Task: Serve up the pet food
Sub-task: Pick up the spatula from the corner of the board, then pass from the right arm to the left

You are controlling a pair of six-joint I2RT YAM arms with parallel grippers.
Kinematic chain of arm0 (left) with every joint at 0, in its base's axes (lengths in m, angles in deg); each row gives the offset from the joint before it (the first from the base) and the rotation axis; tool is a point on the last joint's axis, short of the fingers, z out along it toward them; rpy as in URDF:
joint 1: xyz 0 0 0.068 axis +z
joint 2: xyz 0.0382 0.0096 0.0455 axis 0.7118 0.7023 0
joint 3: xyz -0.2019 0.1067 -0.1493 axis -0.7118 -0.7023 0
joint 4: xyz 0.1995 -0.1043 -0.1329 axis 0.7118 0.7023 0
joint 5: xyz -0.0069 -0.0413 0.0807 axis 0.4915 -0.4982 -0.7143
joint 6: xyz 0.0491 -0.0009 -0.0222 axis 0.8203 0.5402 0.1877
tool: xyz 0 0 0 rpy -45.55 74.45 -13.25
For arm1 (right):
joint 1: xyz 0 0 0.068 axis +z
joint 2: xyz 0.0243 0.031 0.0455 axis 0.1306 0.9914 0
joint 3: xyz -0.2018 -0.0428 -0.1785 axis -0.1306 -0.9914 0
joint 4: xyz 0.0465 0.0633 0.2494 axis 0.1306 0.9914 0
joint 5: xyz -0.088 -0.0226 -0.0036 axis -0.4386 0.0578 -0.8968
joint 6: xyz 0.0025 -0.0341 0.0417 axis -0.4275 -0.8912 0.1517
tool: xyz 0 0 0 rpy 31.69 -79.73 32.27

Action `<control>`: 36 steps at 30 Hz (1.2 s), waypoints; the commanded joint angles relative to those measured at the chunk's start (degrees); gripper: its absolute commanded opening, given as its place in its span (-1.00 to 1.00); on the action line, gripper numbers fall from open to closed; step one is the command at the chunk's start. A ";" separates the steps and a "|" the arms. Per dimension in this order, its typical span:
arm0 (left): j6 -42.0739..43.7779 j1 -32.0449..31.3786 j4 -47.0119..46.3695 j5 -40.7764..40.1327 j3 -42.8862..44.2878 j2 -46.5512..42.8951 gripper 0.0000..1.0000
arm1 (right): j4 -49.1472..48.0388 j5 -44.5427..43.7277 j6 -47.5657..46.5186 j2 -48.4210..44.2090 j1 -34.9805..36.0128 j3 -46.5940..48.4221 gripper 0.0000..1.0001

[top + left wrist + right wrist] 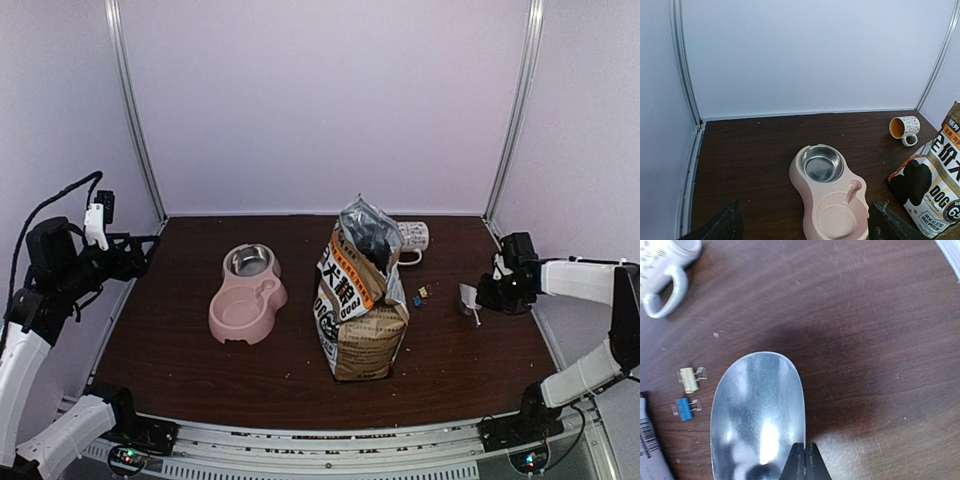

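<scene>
Standing nearest the arms at the middle of the dark wooden table [180, 330], a kraft-brown dog-food bag [362, 320] is upright, its top torn open. The pet food is hidden inside the bag's dark mouth. Left of the bag, apart from it, lies a pink double bowl [248, 295]. The left gripper [807, 220] hangs raised over the table's left edge, fingers spread wide, holding nothing. At the right, the right gripper [804, 460] is pinched tight on the side rim of a silver scoop [757, 410]. Two small binder clips [689, 379] lie between scoop and bag. Farthest back, a white mug [412, 237] lies on its side.
</scene>
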 commanded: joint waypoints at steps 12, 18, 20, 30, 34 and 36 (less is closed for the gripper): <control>-16.05 -23.79 -12.51 -9.33 4.28 3.71 0.70 | 7.99 3.64 7.47 -25.83 4.87 0.46 -1.00; -16.80 -40.32 -17.48 -16.75 11.43 15.97 0.68 | 9.85 -6.88 13.15 -33.55 18.36 9.43 -1.00; -16.97 -43.82 -18.49 -17.31 14.25 19.94 0.68 | 9.69 -10.95 13.90 -33.23 23.02 12.62 -1.00; -21.25 -52.21 -23.54 -15.07 21.01 29.73 0.69 | 0.92 -25.71 10.49 -20.55 42.32 26.99 -1.00; -27.32 -52.45 -27.67 -11.40 21.84 31.50 0.69 | 0.22 -29.25 6.96 -12.04 46.56 36.16 -1.00; -29.44 -52.67 -28.77 -9.91 22.77 33.05 0.69 | -0.69 -31.20 5.05 -8.50 48.72 39.91 -1.00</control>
